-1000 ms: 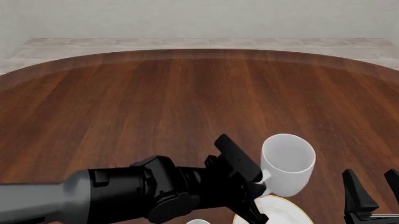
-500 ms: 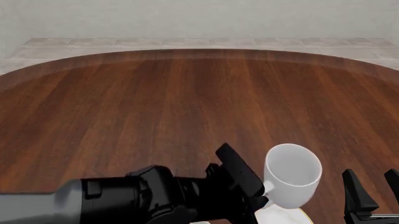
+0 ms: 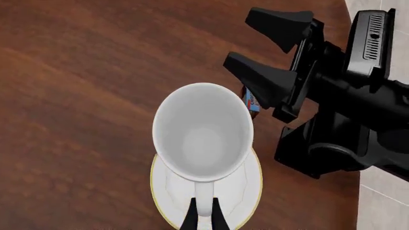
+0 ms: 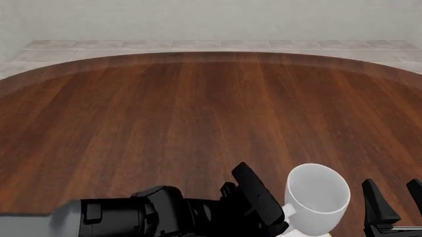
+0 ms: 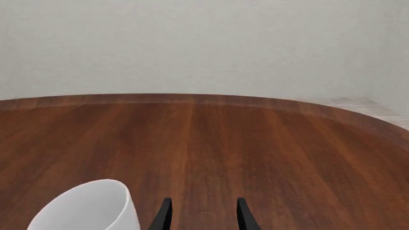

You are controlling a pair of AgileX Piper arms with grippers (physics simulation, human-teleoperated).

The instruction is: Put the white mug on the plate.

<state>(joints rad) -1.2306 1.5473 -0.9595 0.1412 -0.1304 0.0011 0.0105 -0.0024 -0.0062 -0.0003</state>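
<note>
The white mug point(image 3: 203, 132) is upright, mouth up, directly over the cream plate point(image 3: 246, 189) with its gold rim; whether its base touches the plate cannot be told. My left gripper point(image 3: 203, 219) is shut on the mug's handle. In the front view the mug point(image 4: 318, 197) is at the table's near edge with the left gripper point(image 4: 275, 213) to its left. My right gripper point(image 4: 396, 198) stands open just right of the mug, holding nothing. From the right wrist the mug point(image 5: 86, 207) shows beside the open gripper point(image 5: 203, 218).
A small red-and-blue object point(image 3: 251, 101) lies on the table between the mug and the right gripper point(image 3: 246, 38). The right arm's black body point(image 3: 345, 129) stands close beside the plate. The brown wooden table point(image 4: 197, 108) stretches away beyond.
My left gripper has carried the mug nearer, lower and slightly right. The plate, visible below the mug earlier in the front view, is now covered. The right gripper has not moved.
</note>
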